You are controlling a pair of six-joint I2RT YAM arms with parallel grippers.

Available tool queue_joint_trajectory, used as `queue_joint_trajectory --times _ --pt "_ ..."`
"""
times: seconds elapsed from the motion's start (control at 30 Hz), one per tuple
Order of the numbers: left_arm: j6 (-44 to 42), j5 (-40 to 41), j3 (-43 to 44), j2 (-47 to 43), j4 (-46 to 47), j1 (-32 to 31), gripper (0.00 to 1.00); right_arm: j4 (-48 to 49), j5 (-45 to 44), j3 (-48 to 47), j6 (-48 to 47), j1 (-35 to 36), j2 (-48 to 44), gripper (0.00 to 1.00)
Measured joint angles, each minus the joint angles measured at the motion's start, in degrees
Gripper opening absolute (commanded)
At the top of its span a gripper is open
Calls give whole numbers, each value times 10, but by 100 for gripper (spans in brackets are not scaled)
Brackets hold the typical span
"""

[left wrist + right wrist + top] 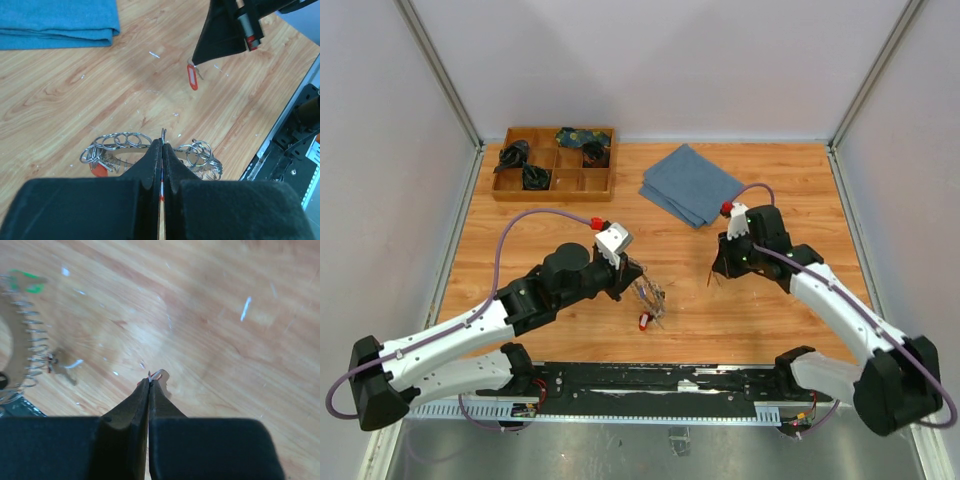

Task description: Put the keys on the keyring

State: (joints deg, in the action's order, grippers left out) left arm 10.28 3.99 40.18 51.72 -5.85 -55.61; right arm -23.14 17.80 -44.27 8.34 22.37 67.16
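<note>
Left wrist view showed the left gripper [163, 144] pressed together on a thin wire of the keyring [120, 141], whose loops spread either side of it over the table [75, 100]. The right gripper [149, 385], jaws together, pinched a red-tagged key [191, 77], hanging well apart from the keyring.

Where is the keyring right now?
Top view: the keyring sits on the table, near-centre, pinched by the shut left gripper. The right gripper, holding a red-tagged key, is off to its right.
</note>
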Motion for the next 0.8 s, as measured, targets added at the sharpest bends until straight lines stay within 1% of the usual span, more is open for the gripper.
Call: queue_joint_trajectory --times 0.17,0.33,0.47,0.57,0.63,0.8 --pt "-14 5 0 -15 15 0 1 27 47 -2 -13 0 -106 1" --pt "-51 -7 0 -32 35 0 1 16 103 -31 -35 2 -156 1" --pt "-92 -22 0 -46 52 0 1 15 128 -65 -45 20 -186 1" --pt "-130 -33 6 -54 64 -2 1 10 132 -102 -52 49 -191 1" --pt "-157 -34 12 -57 71 -12 1 -2 122 -137 -60 88 -188 1" --pt "-224 -13 33 -59 87 -70 0 -23 79 -207 -92 195 -179 0"
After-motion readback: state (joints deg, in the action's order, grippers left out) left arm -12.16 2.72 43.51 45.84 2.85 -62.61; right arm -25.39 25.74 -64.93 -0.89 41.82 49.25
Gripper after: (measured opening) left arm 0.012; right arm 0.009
